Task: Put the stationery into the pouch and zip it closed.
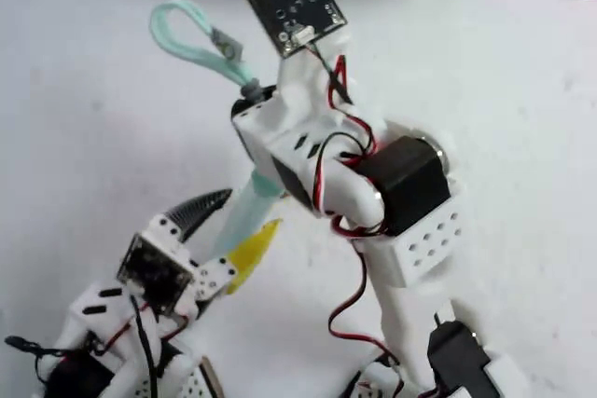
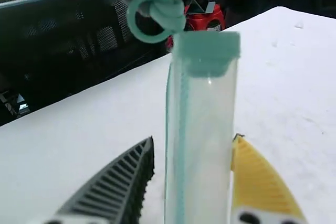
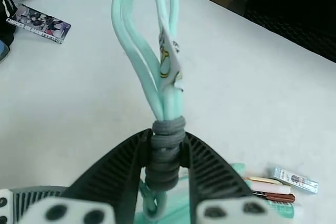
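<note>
Left gripper [image 1: 253, 209] spread, fingers [image 2: 121, 187] flanking pouch [image 2: 202, 129]; slight gap on black side, not clamped. Pouch straight ahead, long axis running away toward right gripper [image 3: 167, 135]. Right gripper clamped on grey knot [image 3: 165, 156] at far end, loop [image 3: 152, 87] pointing beyond its tips. Judged: zip pull follows that axis; left grip needed first.

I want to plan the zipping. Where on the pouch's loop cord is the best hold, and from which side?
Probably the grey knot at the base of the mint loop: it looks thick and firm. Come from the pouch end, straddling it, as the right gripper holds it now.
</note>
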Robot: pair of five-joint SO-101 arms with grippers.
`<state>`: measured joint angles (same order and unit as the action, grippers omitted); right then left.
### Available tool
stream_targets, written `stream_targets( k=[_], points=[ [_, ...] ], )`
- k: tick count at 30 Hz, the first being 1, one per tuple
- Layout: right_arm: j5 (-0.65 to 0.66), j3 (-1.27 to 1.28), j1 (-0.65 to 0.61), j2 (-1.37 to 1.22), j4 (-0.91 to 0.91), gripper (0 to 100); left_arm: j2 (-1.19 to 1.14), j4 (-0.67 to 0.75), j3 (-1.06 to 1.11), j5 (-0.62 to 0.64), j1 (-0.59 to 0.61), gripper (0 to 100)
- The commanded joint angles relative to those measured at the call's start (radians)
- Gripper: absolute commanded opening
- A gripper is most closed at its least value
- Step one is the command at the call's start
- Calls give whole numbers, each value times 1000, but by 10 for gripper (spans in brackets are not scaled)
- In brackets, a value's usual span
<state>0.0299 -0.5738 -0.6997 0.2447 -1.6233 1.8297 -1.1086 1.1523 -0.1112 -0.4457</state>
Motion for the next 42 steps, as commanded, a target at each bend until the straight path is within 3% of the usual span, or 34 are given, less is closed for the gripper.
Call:
stream_targets(
  k=[1,9,18,28,34,42],
  points=[
    [12,-11,-47,-2,12,17,-1,-23,-58,-63,-19,249],
    [12,-12,-56,5,7,17,-1,44,25,-68,-19,229],
    [14,6,-50,-2,24,17,-1,46,18,-81,-19,20],
    [61,147,163,-13,200,17,-1,44,52,-130,-19,24],
    [63,321,203,-2,315,17,-1,44,54,-130,-10,24],
    [68,334,302,-12,326,17,-1,41,54,-130,-10,24]
  ],
)
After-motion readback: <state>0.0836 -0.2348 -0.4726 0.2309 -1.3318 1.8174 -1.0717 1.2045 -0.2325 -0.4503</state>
